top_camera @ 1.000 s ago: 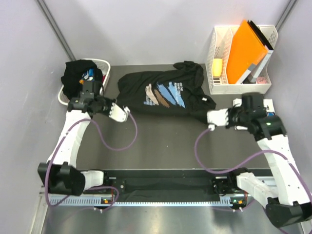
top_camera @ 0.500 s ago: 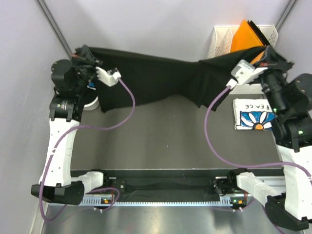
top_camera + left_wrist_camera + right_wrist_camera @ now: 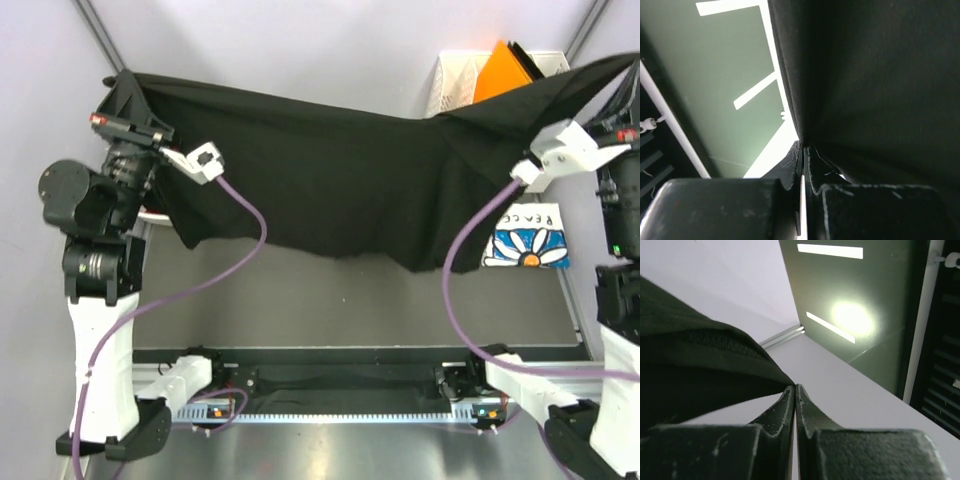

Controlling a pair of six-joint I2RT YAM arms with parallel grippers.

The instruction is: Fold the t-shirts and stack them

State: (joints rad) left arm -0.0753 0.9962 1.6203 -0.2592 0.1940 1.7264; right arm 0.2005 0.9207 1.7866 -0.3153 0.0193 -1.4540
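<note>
A black t-shirt (image 3: 340,170) hangs spread in the air between my two raised arms, its lower hem sagging over the back of the table. My left gripper (image 3: 118,88) is shut on its upper left corner; in the left wrist view the black cloth (image 3: 875,85) runs into the closed fingertips (image 3: 802,148). My right gripper (image 3: 628,70) is shut on the upper right corner, where the hemmed edge (image 3: 715,347) meets the pinched tips (image 3: 795,386). A folded white t-shirt with a blue daisy print (image 3: 530,238) lies on the table at the right, partly covered by the hanging shirt.
A white rack (image 3: 450,85) holding an orange folder (image 3: 500,72) stands at the back right, mostly behind the shirt. Purple cables (image 3: 250,225) loop down from both wrists. The dark table top (image 3: 350,300) lies below the hem.
Both arms have lifted the black t-shirt from lying on the table to hanging stretched high in the air. The white daisy t-shirt has come into view at the right.
</note>
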